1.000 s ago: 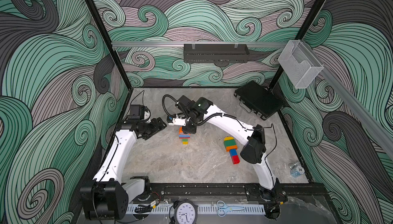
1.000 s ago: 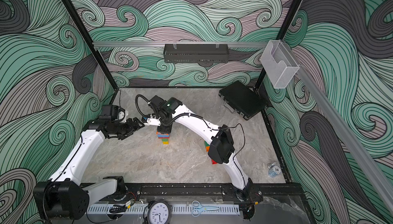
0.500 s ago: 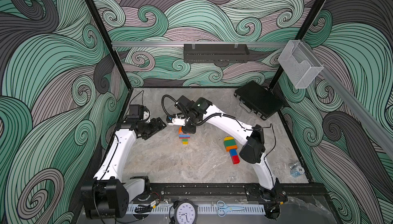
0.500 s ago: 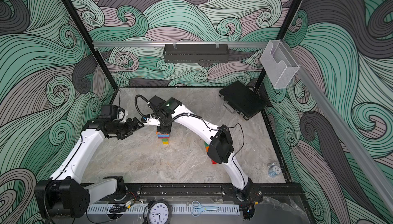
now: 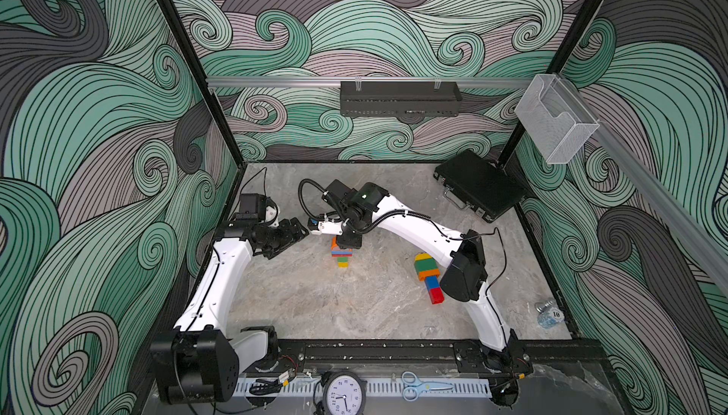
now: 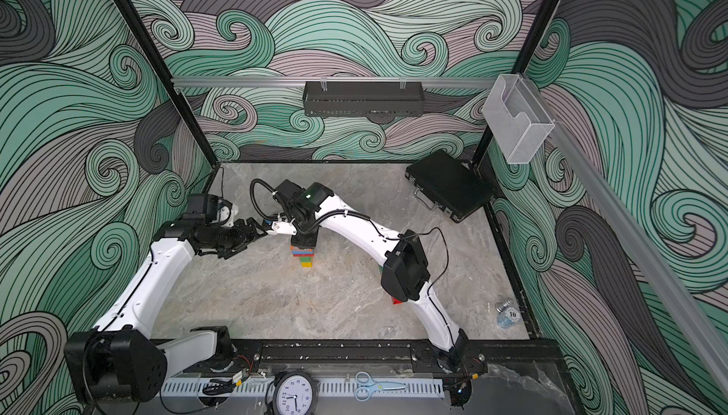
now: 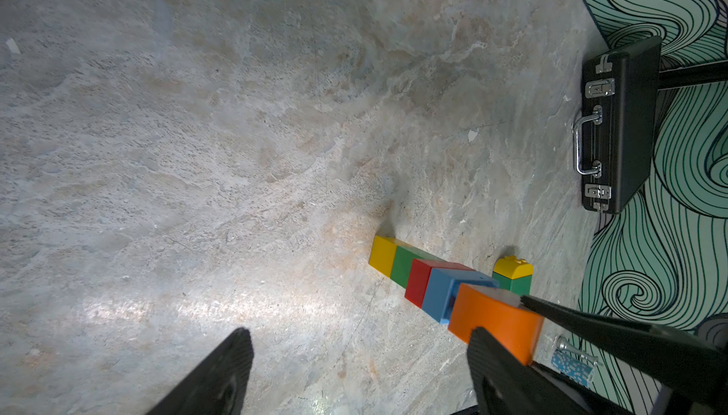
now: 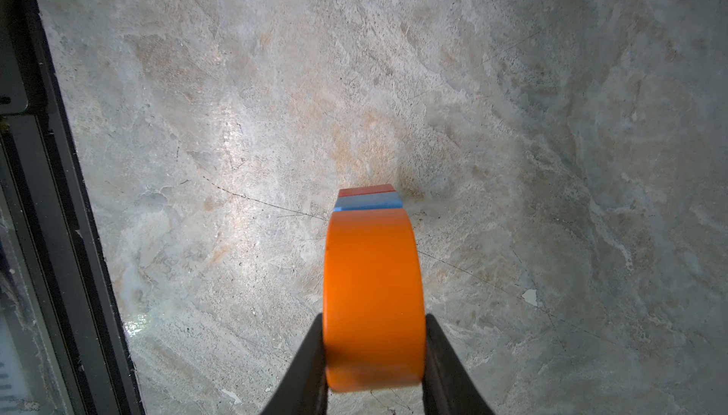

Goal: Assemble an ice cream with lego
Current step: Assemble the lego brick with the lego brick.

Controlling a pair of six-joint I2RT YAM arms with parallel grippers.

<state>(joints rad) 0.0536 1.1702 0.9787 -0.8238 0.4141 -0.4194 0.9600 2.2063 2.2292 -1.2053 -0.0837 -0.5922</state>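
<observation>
The right gripper (image 8: 374, 319) has its jaws pinching the round-topped orange brick (image 8: 373, 271) that caps the upright lego tower (image 7: 417, 275). In the right wrist view only thin slivers of blue and red show beneath the orange. In both top views the gripper body covers most of the orange brick, leaving the blue, red, green and yellow layers visible down to the table (image 5: 354, 314). The left gripper (image 7: 359, 334) hangs just beside the tower's top with its jaws spread wide. Whether its nearer finger touches the orange brick cannot be told. A second lego stack (image 5: 425, 266) lies flat on the table by the right arm's elbow, which in a top view hides all but little more than its red end (image 6: 398, 301). A black case (image 5: 478, 184) sits in the far corner.
</observation>
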